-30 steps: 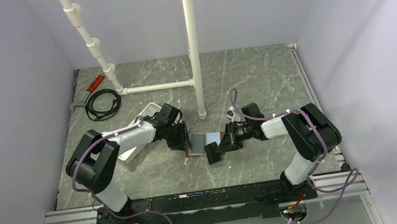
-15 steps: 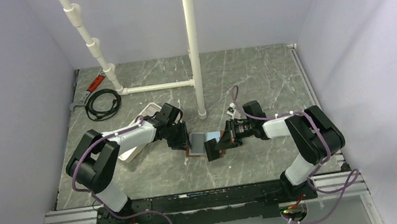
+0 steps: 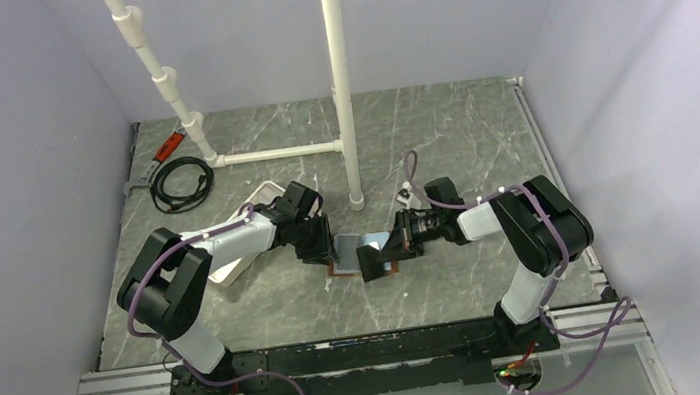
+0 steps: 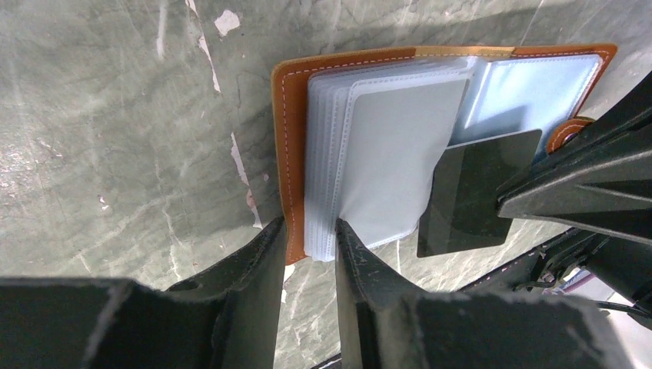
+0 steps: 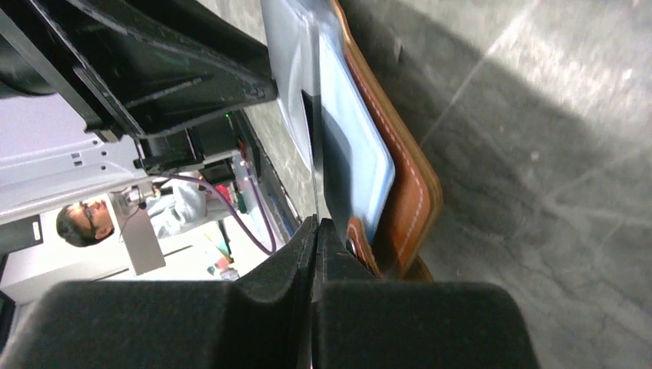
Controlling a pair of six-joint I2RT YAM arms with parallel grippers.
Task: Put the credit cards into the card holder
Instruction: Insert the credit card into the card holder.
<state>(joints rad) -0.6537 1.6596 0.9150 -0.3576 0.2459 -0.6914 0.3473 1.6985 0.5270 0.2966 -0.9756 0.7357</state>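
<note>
Black jaws of the left gripper [image 4: 309, 231] are clenched on the near edge of the card holder [image 4: 291, 154], pinching its brown border and the stack of clear sleeves together. Ahead of those fingertips the holder lies open and flat on the marbled grey table [image 4: 115, 115]. A grey card [image 4: 400, 146] sits in the top sleeve, with a pale blue pocket [image 4: 530, 92] beyond it. The right gripper [image 5: 316, 231] faces the left one across the holder, its jaws pressed tight on a dark card [image 4: 470, 192], seen edge-on from its own wrist. That card's free end overlaps the grey card's sleeve; whether it has entered a pocket I cannot tell. Behind the left arm lies a white tray [image 3: 226, 270]. Farther off stand a white pipe frame [image 3: 339, 78] and a coiled black cable [image 3: 181, 183].
</note>
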